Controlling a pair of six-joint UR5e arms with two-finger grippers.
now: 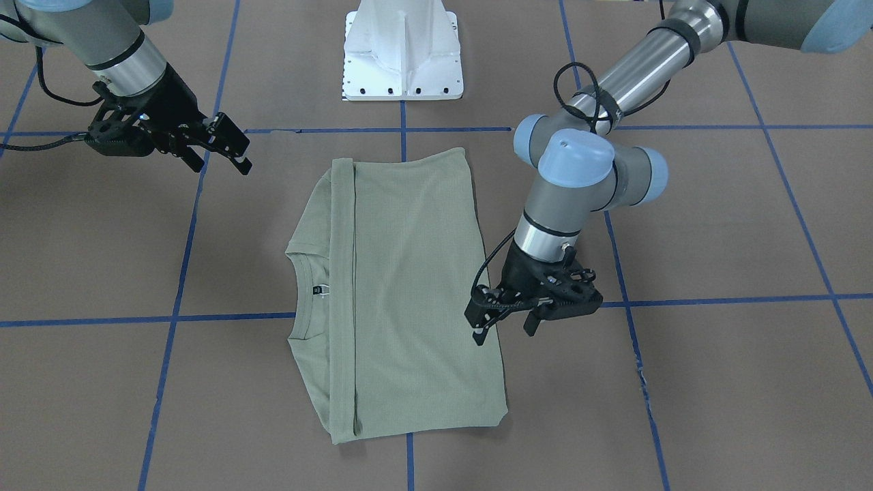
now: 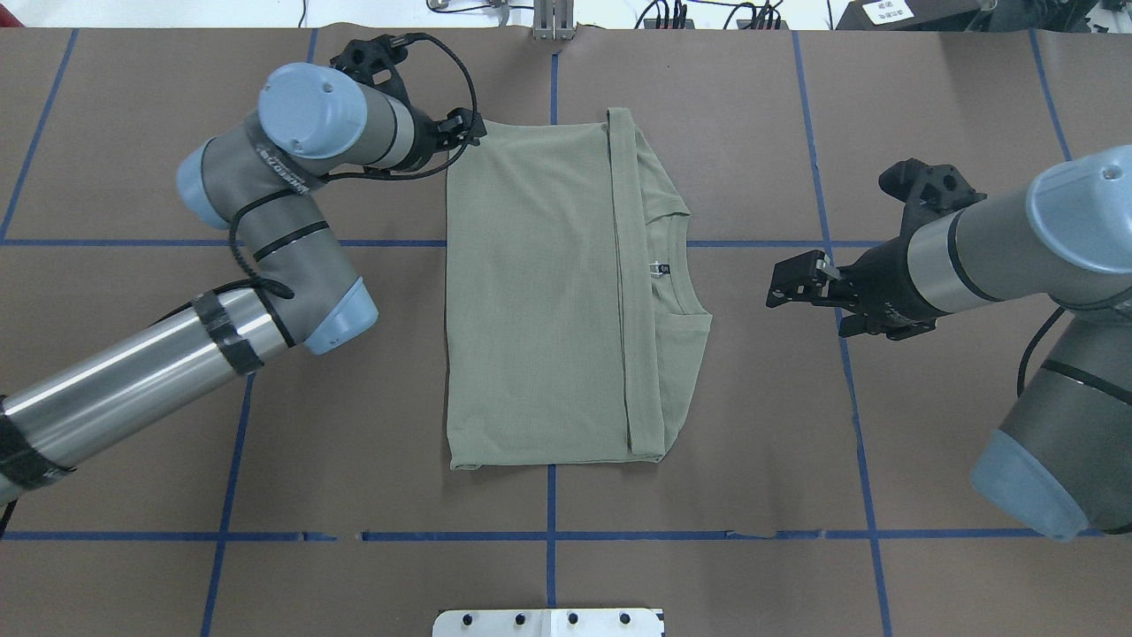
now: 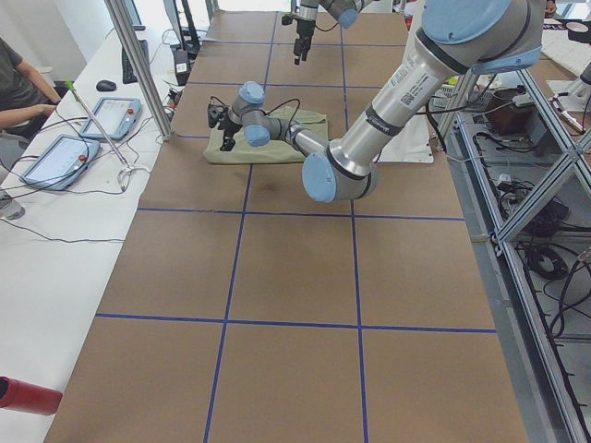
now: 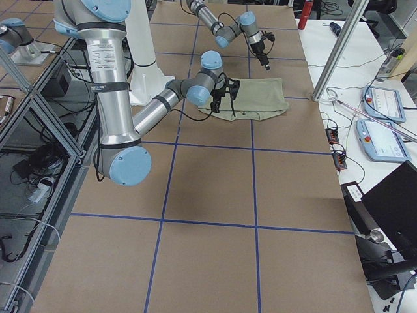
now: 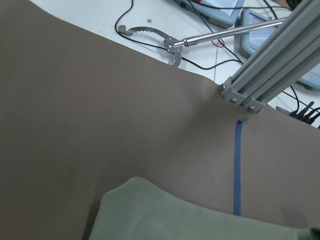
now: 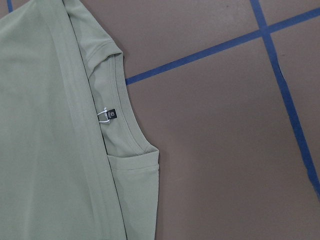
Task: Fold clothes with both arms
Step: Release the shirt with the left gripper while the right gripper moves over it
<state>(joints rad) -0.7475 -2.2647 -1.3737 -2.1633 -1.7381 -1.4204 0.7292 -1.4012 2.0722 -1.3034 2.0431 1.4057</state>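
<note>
Across the brown surface (image 2: 796, 425), blue tape lines (image 2: 550, 500) are forming a grid, and the folded sage shirt (image 2: 531, 292) is lying at its centre. The left pincer (image 1: 505, 334) is hovering just beside the shirt's edge, fingers apart. The right pincer (image 1: 222, 166) is hanging well clear, likewise apart. A white pedestal (image 1: 402, 54) is standing behind, and a side bench (image 3: 37, 277) is carrying pendants (image 3: 109, 118).

Bright even light, soft shadows (faint), 6 views mostly sharp
</note>
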